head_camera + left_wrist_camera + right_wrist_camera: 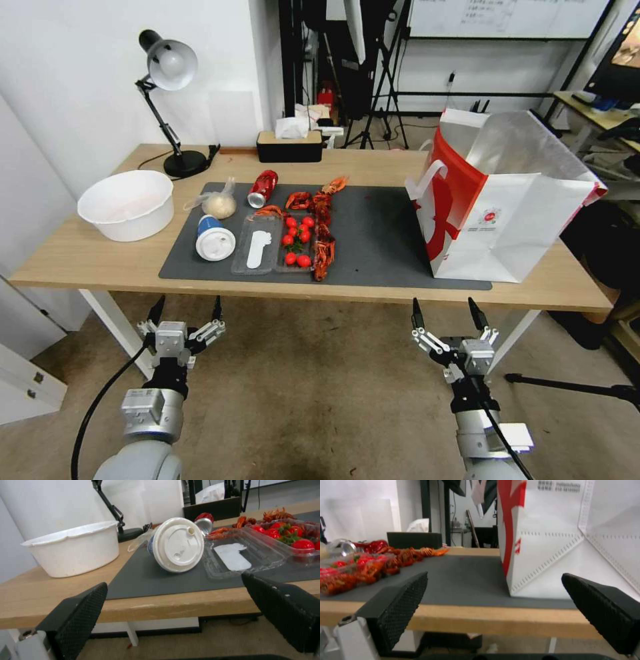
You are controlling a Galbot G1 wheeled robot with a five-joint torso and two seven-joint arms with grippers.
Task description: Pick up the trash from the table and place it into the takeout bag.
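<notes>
Hovering short of long light-wood table (80, 257), left gripper (186, 310) and right gripper (445, 313) gaped empty. Blue paper cup with white lid (214, 240) lay toppled on table's grey mat (380, 247), well left of white-and-red takeout bag (497, 207); looked light, crushable; best grasped across body.

Lamp: I see a black desk lamp (170, 67) at the far left of the counter.
Tissue box: a black tissue box (289, 146) sits at the back edge.
Tripod: a black tripod (387, 73) stands on the floor behind.
Floor: brown carpet (313, 393).
</notes>
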